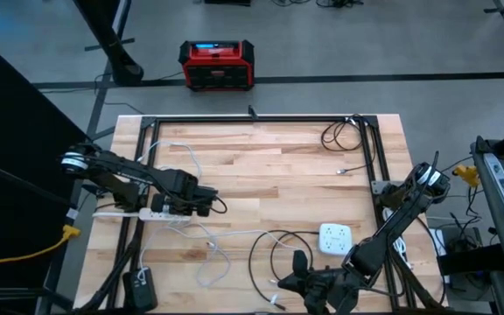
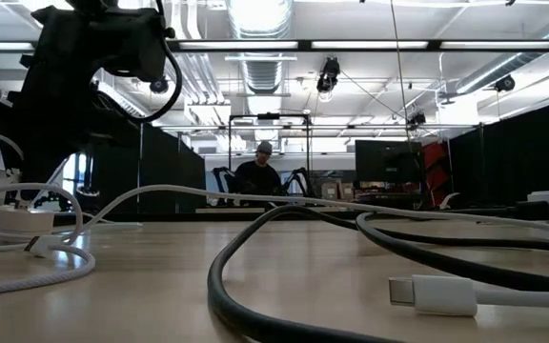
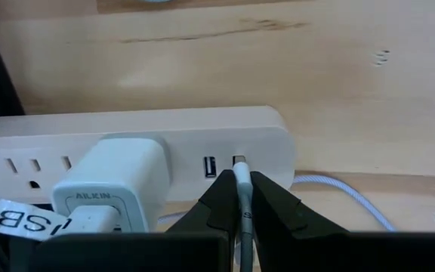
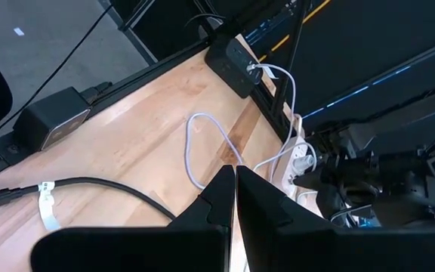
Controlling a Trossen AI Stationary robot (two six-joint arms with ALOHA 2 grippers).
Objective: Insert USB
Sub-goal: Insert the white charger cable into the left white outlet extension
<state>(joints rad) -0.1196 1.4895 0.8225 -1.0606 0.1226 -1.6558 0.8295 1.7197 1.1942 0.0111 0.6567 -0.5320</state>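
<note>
Two dark arms work over the wooden desk; the left gripper lies near the desk's left edge, about halfway along it, its jaws pinched narrow around a white USB plug; the plug's tip sits at the second USB port of the white power strip, beside another USB port; whether the plug is fully seated cannot be told; a white charger block is plugged into the strip next to those ports, and a paper tag with lettering lies beside it; the plug's white cable runs from the strip across the desk toward the near edge.

The right gripper waits at the near edge, right of the middle, jaws pressed together and holding nothing; a black cable loops just beside it, and a white square multi-outlet adapter lies near it toward the right edge; another black cable coils at the far right corner; in the low view a person sits in the room behind the desk.
</note>
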